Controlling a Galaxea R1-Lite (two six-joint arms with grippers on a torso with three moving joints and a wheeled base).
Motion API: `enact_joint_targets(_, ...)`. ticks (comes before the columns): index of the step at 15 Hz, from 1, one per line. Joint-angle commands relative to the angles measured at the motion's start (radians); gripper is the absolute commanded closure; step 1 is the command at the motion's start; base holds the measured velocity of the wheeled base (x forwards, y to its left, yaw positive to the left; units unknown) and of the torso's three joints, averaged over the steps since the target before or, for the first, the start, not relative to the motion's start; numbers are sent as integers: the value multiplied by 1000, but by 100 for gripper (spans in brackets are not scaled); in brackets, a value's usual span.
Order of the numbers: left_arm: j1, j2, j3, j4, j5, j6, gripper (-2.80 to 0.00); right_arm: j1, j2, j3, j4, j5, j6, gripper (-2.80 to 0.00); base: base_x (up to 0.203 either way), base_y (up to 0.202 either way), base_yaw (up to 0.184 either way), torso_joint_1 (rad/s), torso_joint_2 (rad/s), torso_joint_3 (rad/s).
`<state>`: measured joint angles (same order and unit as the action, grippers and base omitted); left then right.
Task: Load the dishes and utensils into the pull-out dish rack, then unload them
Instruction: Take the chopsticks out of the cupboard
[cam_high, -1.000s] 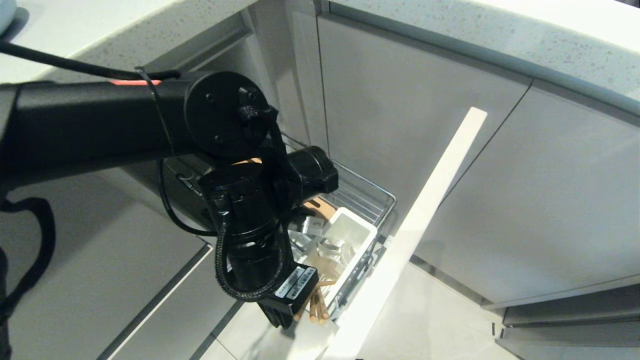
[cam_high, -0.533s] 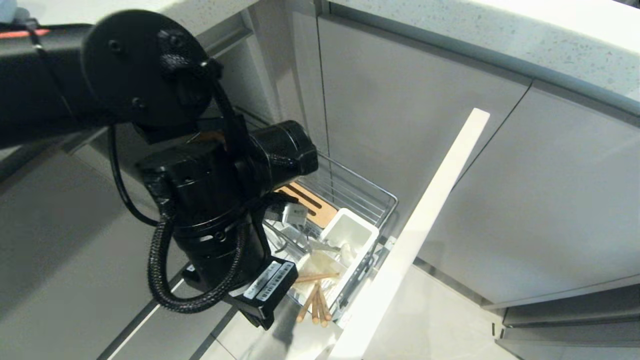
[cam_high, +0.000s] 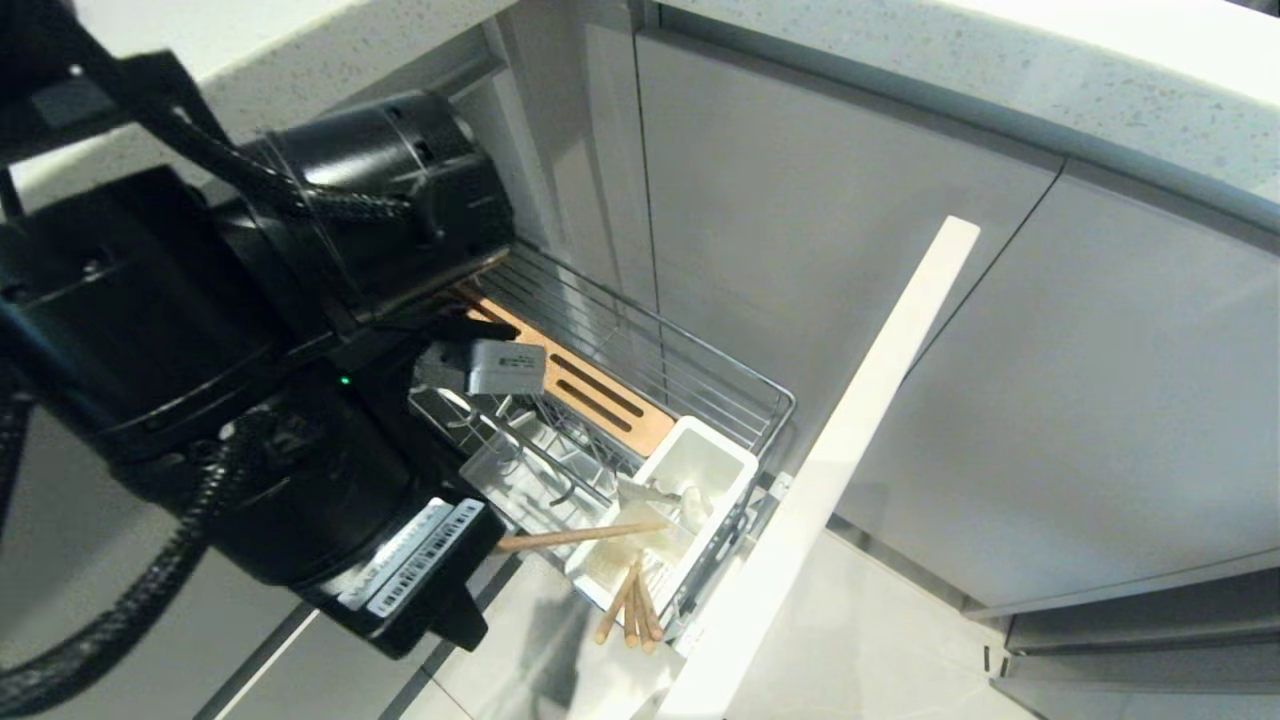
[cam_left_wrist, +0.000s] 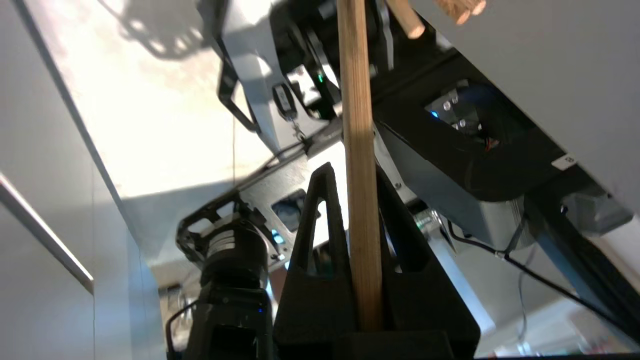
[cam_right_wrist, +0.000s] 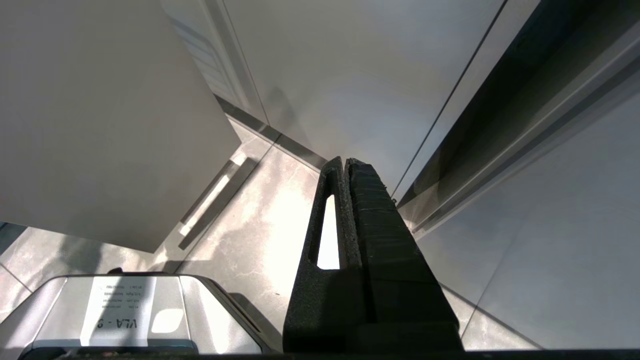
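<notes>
The pull-out dish rack (cam_high: 745, 395) stands drawn out of the cabinet, with its wooden strip (cam_high: 595, 388) and white caddy (cam_high: 700, 470) showing. My left gripper (cam_left_wrist: 356, 172) is shut on one light wooden chopstick (cam_left_wrist: 361, 200). In the head view the wrist hides the fingers, and the held chopstick (cam_high: 585, 537) reaches level from under the wrist toward the caddy. Other chopsticks (cam_high: 630, 612) lean out of the caddy's near end. My right gripper (cam_right_wrist: 346, 161) is shut on nothing, parked low and pointing roughly level. The dishes are out of view.
The rack's pale front panel (cam_high: 850, 440) stands out to the right of the basket. Grey cabinet doors (cam_high: 860, 250) run behind, under a speckled countertop (cam_high: 960, 70). Tiled floor (cam_high: 880, 650) lies below. My left arm fills the left half of the head view.
My left arm has risen and swung up and to the left with the chopstick, uncovering the wooden strip and caddy. The right arm has stayed still.
</notes>
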<state>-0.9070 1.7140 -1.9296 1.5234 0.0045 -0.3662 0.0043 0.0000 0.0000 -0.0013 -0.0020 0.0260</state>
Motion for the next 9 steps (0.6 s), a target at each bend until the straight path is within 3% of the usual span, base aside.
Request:
enact_joint_targets(1,-11,-71,0,7,24,-7,0,0,0,1,0,0,0,0,0,0,0,0,0,0)
enact_joint_targets(4,-32,-158,-1,7,49,-4,0,0,0,0,0,0,0,0,0,0,0,0,0,0)
enact_joint_targets(9,-86,-319,-2,7,146,1,0,0,0,2,1,-1,0,0,0,0,0,0,0,0)
